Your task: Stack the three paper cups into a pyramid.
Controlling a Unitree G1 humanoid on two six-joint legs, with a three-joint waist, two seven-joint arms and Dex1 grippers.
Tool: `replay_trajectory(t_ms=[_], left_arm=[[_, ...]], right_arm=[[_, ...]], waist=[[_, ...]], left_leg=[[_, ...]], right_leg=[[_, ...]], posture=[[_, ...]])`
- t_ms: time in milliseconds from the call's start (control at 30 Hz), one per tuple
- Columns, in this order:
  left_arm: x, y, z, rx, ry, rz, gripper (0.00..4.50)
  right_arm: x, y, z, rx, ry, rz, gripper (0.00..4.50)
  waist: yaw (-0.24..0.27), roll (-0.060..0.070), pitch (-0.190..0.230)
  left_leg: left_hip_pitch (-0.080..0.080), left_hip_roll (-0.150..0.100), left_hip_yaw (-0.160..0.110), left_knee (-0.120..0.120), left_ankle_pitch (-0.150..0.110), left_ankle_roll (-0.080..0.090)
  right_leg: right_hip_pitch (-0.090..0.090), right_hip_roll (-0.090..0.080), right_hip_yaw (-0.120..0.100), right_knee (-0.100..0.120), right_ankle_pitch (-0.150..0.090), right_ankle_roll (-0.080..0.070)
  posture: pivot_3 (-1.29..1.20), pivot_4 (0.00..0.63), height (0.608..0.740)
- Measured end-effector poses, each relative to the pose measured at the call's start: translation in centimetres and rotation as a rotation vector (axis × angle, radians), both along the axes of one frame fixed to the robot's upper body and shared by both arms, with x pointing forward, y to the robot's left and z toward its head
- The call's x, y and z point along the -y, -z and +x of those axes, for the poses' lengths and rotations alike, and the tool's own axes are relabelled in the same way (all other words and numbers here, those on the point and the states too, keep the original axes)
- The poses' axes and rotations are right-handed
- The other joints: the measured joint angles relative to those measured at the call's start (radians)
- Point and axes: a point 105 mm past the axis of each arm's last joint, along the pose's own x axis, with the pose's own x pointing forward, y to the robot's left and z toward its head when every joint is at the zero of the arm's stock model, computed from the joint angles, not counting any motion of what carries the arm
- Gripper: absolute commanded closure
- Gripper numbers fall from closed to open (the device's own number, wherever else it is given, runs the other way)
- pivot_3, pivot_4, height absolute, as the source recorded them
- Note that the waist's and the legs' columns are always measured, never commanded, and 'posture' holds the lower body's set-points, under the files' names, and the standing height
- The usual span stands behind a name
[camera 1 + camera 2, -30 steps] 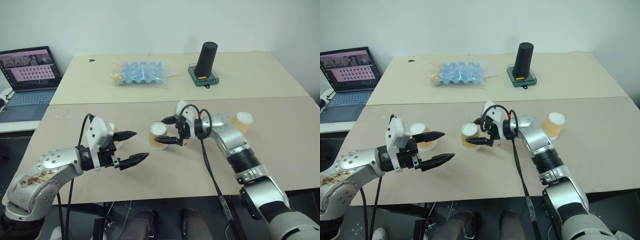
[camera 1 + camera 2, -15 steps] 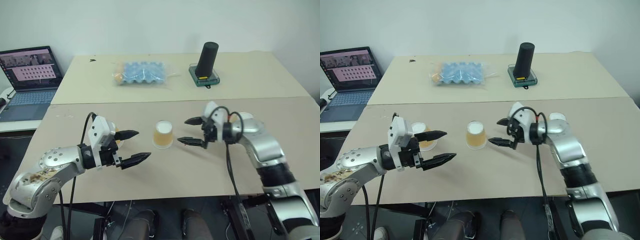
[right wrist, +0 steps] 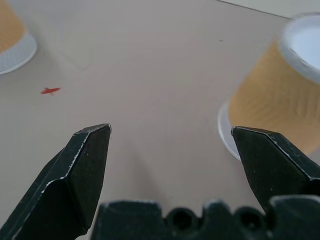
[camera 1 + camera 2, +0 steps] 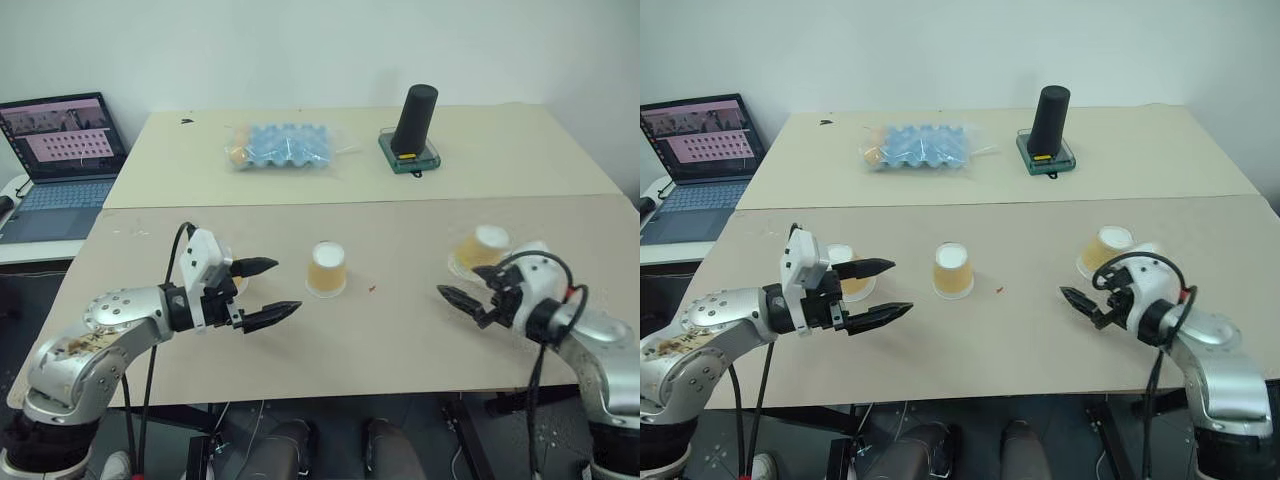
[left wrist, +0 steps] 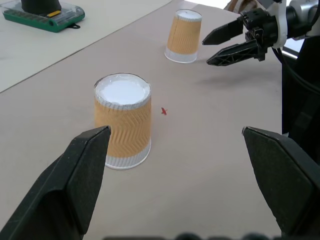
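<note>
Right wrist view is showing you the right gripper point(image 3: 170, 165) standing wide with nothing between its fingers, and one paper cup point(image 3: 277, 95) is sitting upside down just beyond the far fingertip, off its line rather than between the jaws. A second cup point(image 4: 327, 269), also inverted, is standing well off toward the table's middle, past a small red speck point(image 3: 49, 91). From the head views you are looking at that arm reaching low over the table point(image 4: 400, 340), the gripper pointing left and slightly down, level with the near cup's lower half.

The left gripper point(image 4: 268, 290) is hanging open too, empty, aimed across at the middle cup, with the third cup point(image 4: 845, 272) tucked just behind its fingers (mostly hidden by them).

No cup is resting on another, so the pyramid is not begun; I judge the step in hand to be the reach for the right-hand cup. Your next move is calling for a swing of the open jaws sideways until they are straddling that cup's wall, then a gentle close; thin paper will be denting under a hard squeeze.
</note>
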Motion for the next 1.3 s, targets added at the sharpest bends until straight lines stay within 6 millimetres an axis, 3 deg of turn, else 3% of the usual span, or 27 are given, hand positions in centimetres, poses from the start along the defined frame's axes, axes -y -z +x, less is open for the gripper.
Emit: replay_trajectory(t_ms=[167,467,767,1233,1300], left_arm=[[0.1,-0.2,0.2,0.008,0.015,0.001,0.0],[0.0,-0.3,0.5,0.009,0.025,0.01,0.0],[-0.1,-0.4,0.7,0.01,0.014,0.011,0.0],[-0.3,0.0,0.8,-0.001,-0.01,0.011,0.0],[-0.3,0.0,0.8,0.001,-0.013,0.012,0.0]], right_arm=[[1.0,-0.1,-0.1,0.019,0.099,-0.003,0.01],[3.3,-2.1,2.7,0.158,0.327,-0.042,0.01],[1.5,-2.3,5.4,0.183,0.3,0.014,0.01],[2.1,-2.2,6.9,0.209,0.325,0.02,0.01],[2.1,-2.2,7.0,0.211,0.325,0.021,0.53]], waist=[[-0.004,0.0,0.0],[-0.005,0.0,0.0],[-0.006,0.0,0.0],[-0.006,0.0,0.0],[-0.006,0.0,0.0]], left_leg=[[0.001,0.0,0.001,0.0,0.0,0.0],[0.001,0.001,0.001,0.0,0.0,-0.001],[0.001,0.001,0.001,0.0,0.001,-0.001],[0.001,0.001,0.001,0.0,0.003,-0.005],[0.001,0.001,0.001,0.0,0.003,-0.005]], right_leg=[[0.001,0.0,0.0,0.0,0.0,0.0],[0.0,0.0,0.0,0.0,0.0,0.0],[0.0,0.001,0.0,0.0,0.001,-0.001],[0.0,0.001,0.001,0.0,0.001,-0.001],[0.0,0.001,0.001,0.0,0.001,-0.001]], posture=[[0.0,0.15,0.74],[0.0,0.15,0.74],[0.0,0.15,0.74],[0.0,0.15,0.74],[0.0,0.15,0.74]])
